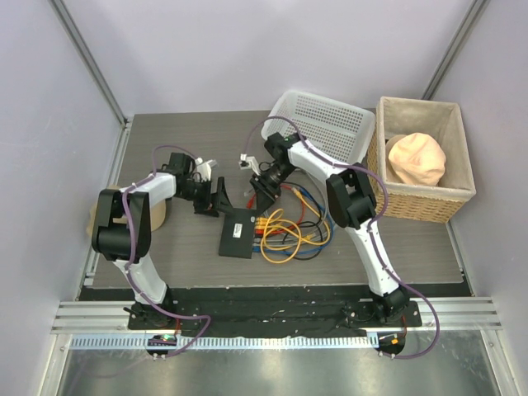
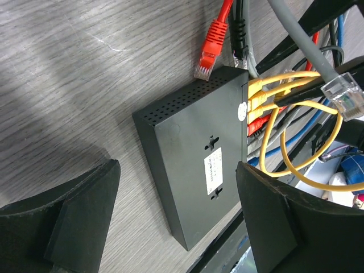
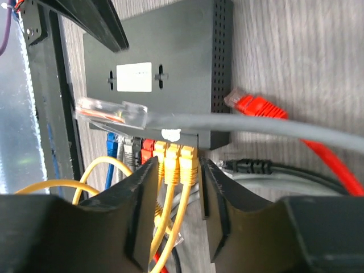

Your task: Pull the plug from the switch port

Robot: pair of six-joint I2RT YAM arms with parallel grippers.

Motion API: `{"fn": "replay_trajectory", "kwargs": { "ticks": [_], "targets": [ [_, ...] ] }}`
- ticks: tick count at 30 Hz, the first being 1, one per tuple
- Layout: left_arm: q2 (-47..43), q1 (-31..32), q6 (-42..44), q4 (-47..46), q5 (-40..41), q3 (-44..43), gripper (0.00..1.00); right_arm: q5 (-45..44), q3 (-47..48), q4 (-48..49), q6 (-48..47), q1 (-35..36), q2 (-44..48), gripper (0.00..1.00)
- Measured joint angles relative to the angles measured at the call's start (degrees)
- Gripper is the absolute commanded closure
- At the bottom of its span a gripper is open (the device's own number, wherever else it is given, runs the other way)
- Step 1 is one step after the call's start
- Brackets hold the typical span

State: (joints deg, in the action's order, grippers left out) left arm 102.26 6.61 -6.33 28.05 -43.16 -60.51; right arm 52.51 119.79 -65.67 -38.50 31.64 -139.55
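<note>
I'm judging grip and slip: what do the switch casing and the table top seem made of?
The switch: matte black, probably painted metal or plastic; rows of punched vent holes, little glare. The table top: grey wood-grain, likely laminate; streaky grain with a soft sheen.

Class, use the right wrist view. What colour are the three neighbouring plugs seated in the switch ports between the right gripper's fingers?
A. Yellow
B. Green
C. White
A: three yellow plugs sit side by side in the ports of the switch, flanked by the fingers of the right gripper.
</note>
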Motion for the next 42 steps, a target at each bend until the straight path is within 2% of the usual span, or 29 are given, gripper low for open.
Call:
{"fn": "replay_trajectory", "kwargs": {
  "ticks": [4, 11, 21, 22, 23, 25, 26, 28, 29, 30, 36, 42],
  "targets": [
    [-0.24, 0.00, -0.13, -0.02, -0.13, 0.02, 0.13, -0.02, 0.35, -2.05, 0.70, -0.50, -1.57, 0.52],
    [-2.54, 0.00, -0.72, -0.20, -0.61, 2.27, 0.14, 4.59, 10.16, -11.30, -1.03, -1.51, -9.99, 0.47],
    [-2.95, -0.11, -2.51, -1.62, -0.61, 4.63, 0.14, 5.07, 5.49, -11.28, -8.17, 0.17, -8.15, 0.47],
    [-2.95, -0.13, -2.64, -1.73, -0.61, 4.68, 0.14, 4.44, 4.59, -11.26, -8.90, 0.55, -7.50, 0.50],
    [-2.97, -0.15, -2.73, -1.75, -0.61, 4.72, 0.15, 3.72, 3.72, -11.30, -9.62, 0.87, -6.93, 0.61],
    [-2.97, -0.20, -2.89, -1.75, -0.61, 4.72, 0.15, 1.84, 2.27, -11.13, -10.88, 1.40, -5.99, 0.70],
    [-2.97, -0.20, -3.06, -1.77, -0.61, 4.72, 0.15, 0.76, 1.46, -10.86, -11.04, 1.64, -5.70, 0.79],
    [-2.97, -0.22, -3.56, -1.86, -0.57, 4.72, 0.15, 0.22, 0.48, -11.58, -10.88, 1.90, -5.68, 0.85],
    [-2.97, -0.24, -3.74, -1.97, -0.55, 4.72, 0.15, -0.33, 0.35, -12.22, -10.49, 2.03, -5.84, 0.93],
    [-2.97, -0.24, -3.80, -2.08, -0.55, 4.72, 0.15, -0.44, 0.37, -12.63, -10.38, 2.08, -5.92, 0.96],
    [-2.99, -0.44, -3.82, -2.40, -0.59, 4.72, 0.07, -0.81, 0.79, -12.94, -9.53, 2.05, -5.99, 0.99],
    [-4.59, -0.74, -0.37, -2.36, -2.97, 4.68, 0.06, -2.75, 0.17, -10.62, -9.38, 2.14, -2.67, 0.99]
  ]
}}
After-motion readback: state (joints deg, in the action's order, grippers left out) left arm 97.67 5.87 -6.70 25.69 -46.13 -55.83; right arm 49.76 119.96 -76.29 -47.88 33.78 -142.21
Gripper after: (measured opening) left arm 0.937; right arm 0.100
